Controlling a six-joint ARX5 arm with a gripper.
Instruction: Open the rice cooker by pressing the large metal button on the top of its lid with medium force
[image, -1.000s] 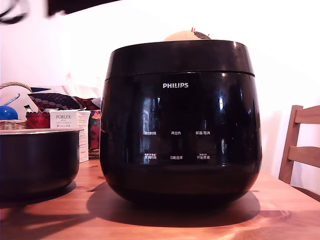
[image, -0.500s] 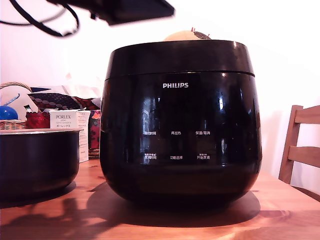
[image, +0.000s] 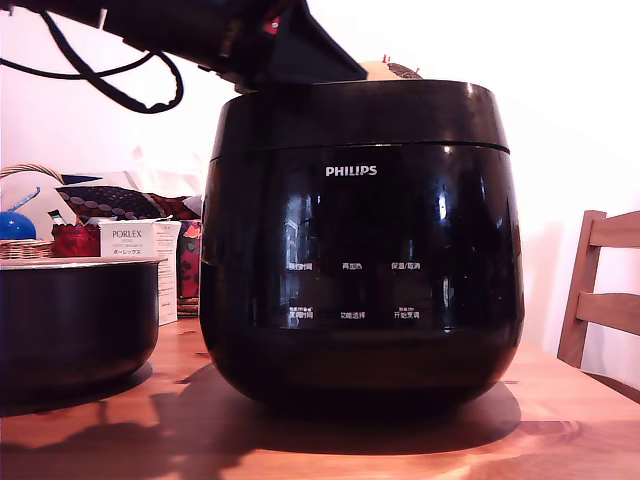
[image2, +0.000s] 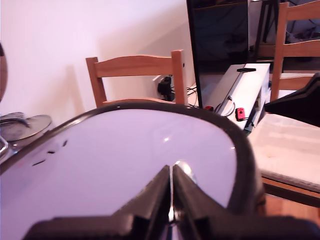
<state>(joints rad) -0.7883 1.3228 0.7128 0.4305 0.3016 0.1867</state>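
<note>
Looking at the exterior view first, I see the rice cooker (image: 360, 250) sitting upright on the wooden table (image: 560, 420), its lid (image: 360, 115) shut flush on the body. A smaller black pot (image: 75, 320) stands apart from it on the exterior view's left, with boxes and a basket behind. My arm (image: 230, 40) reaches in from the upper left of that view, its tip at the lid's near top edge. I judge it is angled down so the tip can press from above.

Switching to the wrist view, the gripper (image2: 171, 190) has its fingers (image2: 150, 197) closed together, a thin seam between them and nothing held. That suits the job: a closed tip makes one firm point for pushing. Just ahead of the tip I make out a small shiny bump, probably the metal button (image2: 183, 167), though glare on the pale reflecting lid top leaves me unsure. A wooden chair (image2: 135, 75) stands beyond the cooker. The press looks not yet made.
</note>
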